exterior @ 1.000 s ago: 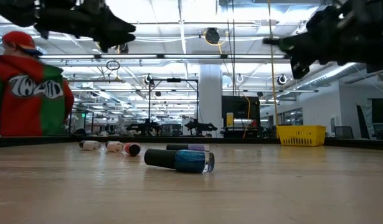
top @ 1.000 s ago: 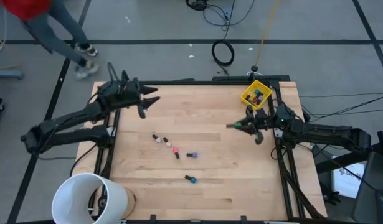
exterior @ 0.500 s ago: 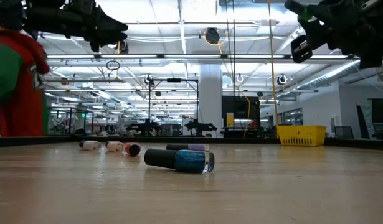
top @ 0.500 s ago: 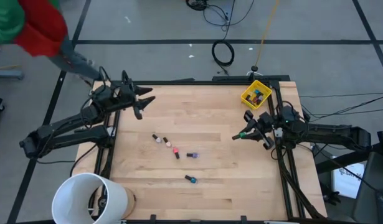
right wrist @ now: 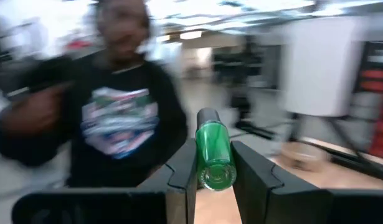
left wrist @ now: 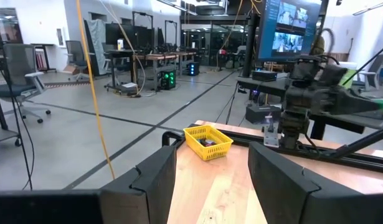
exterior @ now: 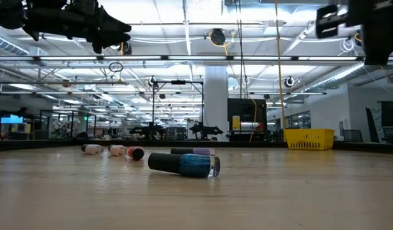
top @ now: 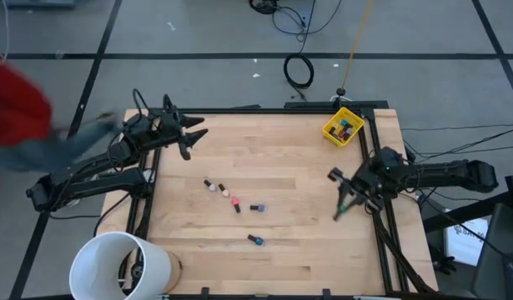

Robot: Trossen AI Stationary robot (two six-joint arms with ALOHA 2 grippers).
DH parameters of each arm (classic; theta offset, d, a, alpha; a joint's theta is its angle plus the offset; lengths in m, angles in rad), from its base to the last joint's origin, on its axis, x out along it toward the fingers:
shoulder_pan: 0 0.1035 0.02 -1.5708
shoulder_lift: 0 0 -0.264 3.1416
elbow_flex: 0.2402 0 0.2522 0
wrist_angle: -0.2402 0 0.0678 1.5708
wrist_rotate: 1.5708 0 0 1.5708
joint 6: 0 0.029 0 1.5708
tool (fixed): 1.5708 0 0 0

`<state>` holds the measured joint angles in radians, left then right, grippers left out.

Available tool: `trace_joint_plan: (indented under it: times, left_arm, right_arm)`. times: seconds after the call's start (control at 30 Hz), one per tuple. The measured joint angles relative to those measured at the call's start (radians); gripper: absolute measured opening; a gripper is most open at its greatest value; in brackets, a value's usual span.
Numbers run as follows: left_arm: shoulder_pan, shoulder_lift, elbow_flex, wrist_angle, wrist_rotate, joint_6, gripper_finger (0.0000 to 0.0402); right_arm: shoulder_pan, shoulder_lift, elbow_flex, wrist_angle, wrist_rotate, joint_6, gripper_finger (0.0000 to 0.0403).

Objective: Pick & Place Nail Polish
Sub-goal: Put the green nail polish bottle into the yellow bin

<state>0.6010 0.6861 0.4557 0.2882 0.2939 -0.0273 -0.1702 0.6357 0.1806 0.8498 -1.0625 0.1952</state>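
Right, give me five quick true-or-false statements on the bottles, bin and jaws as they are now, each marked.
1. The right gripper holds a green nail polish bottle between its jaws. True.
2. The left gripper grips a bottle. False: its jaws are open and empty.
3. Five bottles lie on the table. True.
4. The yellow bin is empty. False: it holds bottles.
5. The white bucket sits mid-table. False: it stands at a corner.

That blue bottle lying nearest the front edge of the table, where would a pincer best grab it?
Around its blue body, coming straight down from above: the blue bottle lies on its side, apart from the others, so both long flanks are free for the fingers.
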Motion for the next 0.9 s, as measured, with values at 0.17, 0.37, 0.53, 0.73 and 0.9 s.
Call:
trace_joint_plan:
  times: [0.17, 0.37, 0.53, 0.73, 0.9]
  left_arm:
    - [0.000, 0.000, 0.000, 0.000, 0.000, 0.000, 0.0198]
    - [0.000, 0.000, 0.000, 0.000, 0.000, 0.000, 0.0198]
    - [0.000, 0.001, 0.000, 0.000, 0.000, 0.000, 0.0198]
    - [0.000, 0.001, 0.000, 0.000, 0.000, 0.000, 0.0198]
    - [0.000, 0.001, 0.000, 0.000, 0.000, 0.000, 0.0198]
  right_arm:
    - [0.087, 0.045, 0.000, -0.032, -0.017, -0.119, 0.0064]
    - [0.068, 0.113, 0.000, -0.030, 0.074, -0.159, 0.0064]
    - [0.042, 0.133, 0.000, -0.043, 0.347, -0.307, 0.0064]
    - [0.089, 0.170, 0.001, -0.093, 0.686, -0.588, 0.0064]
    - [0.141, 0.208, 0.001, -0.099, 1.159, -0.749, 0.0064]
